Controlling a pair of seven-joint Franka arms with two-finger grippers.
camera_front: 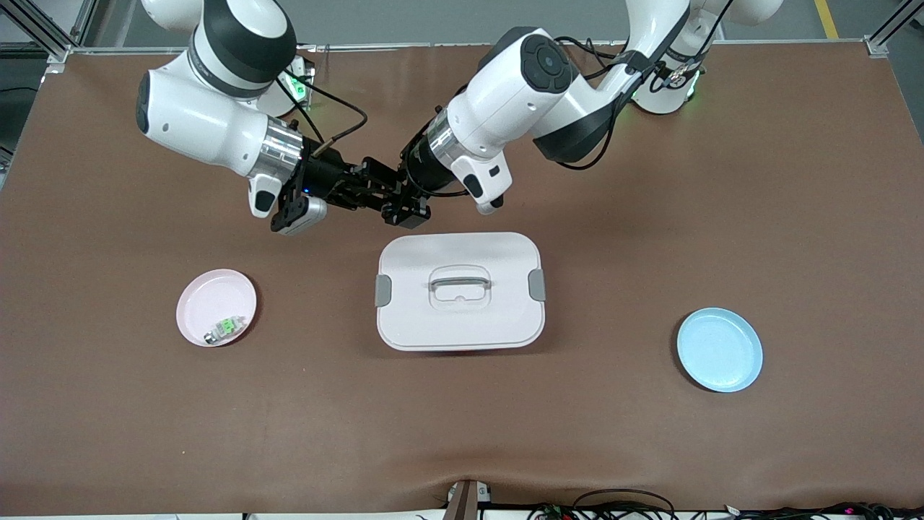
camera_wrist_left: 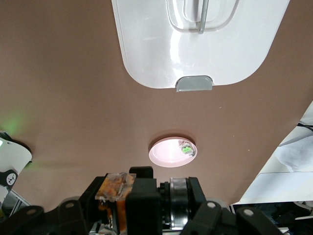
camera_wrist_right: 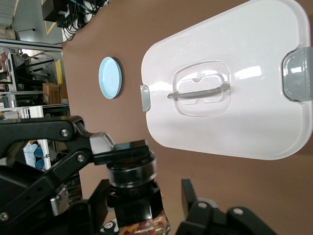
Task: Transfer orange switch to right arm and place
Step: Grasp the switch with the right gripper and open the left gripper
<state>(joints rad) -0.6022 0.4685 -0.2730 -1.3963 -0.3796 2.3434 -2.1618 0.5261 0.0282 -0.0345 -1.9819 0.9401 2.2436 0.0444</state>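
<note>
Where your two claws meet above the table [camera_front: 650, 448], just past the white box [camera_front: 460, 291], the left claw [camera_front: 404, 206] grips the switch [camera_wrist_right: 132, 171]; right claw [camera_front: 375, 184] straddles it, closure undeterminable.

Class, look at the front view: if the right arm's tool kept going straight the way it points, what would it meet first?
The right tool points at the left tool, which grips the small black-and-orange cylindrical switch. It would probably meet that switch first; depth is unclear.
</note>
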